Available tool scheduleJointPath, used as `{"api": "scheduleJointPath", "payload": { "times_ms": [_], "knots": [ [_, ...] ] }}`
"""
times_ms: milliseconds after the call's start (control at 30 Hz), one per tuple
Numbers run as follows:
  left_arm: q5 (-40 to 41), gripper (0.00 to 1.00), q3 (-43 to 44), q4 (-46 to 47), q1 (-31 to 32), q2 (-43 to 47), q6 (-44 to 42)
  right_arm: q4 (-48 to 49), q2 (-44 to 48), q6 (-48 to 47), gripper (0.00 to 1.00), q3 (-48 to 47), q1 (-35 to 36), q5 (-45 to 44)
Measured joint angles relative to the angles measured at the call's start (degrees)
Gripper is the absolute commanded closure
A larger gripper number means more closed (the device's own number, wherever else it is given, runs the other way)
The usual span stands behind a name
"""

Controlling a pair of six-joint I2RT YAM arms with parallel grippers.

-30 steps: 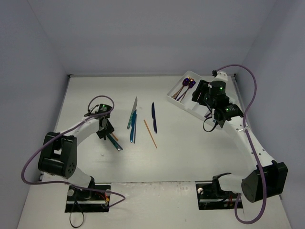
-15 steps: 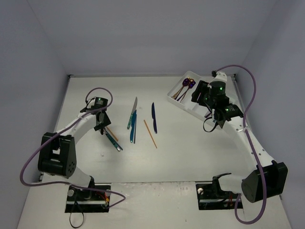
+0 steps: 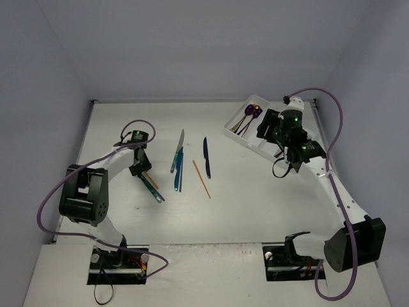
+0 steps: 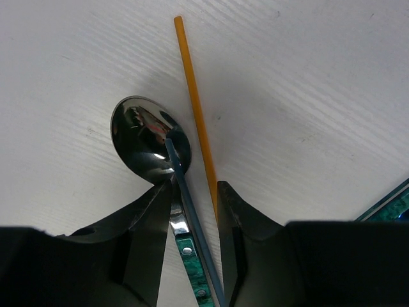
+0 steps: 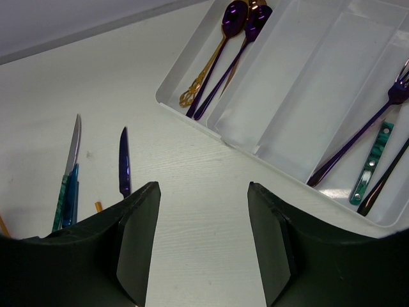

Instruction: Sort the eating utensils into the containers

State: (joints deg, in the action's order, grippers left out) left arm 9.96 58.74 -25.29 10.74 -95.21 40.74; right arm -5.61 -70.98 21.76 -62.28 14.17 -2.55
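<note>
White table point(image 3: 243, 204), cutlery tray point(image 3: 250, 144), scattered utensils point(image 3: 206, 156)

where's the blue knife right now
The blue knife lies loose on the table in the top view, centre, between the orange chopstick on its left and the white tray off to its right.

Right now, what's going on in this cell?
Two arms are sorting cutlery into a white tray at the far right. The left gripper is down on the table, its fingers straddling the handle of a dark spoon that lies beside an orange chopstick; a firm grip is not clear. The right gripper hangs open and empty near the tray, which already holds purple spoons and a fork. Knives and another chopstick still lie mid-table.
</note>
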Motion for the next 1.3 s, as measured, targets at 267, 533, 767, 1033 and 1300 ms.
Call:
{"api": "scheduleJointPath", "payload": {
  "times_ms": [267,533,767,1033,1300],
  "knots": [
    [-1.51,0.71,0.11,1.17,0.0,-2.13,0.96,0.0,0.0,-0.43,0.45,0.0,0.0,-0.02],
    [-4.16,0.72,3.36,1.76,2.0,-3.35,2.09,0.02,0.0,-0.46,0.45,0.0,0.0,-0.02],
    [-7.05,0.71,5.69,3.87,5.94,-3.42,3.01,0.02,-0.02,-0.46,0.45,-0.02,0.0,-0.04],
    [-4.59,0.67,5.06,-0.77,6.51,1.67,5.42,0.02,-0.02,-0.48,0.45,0.0,0.0,-0.04],
    [0.93,0.67,-2.71,-5.45,6.12,12.78,10.11,0.06,-0.02,-0.47,0.45,0.0,0.0,-0.02]
  ]
}}
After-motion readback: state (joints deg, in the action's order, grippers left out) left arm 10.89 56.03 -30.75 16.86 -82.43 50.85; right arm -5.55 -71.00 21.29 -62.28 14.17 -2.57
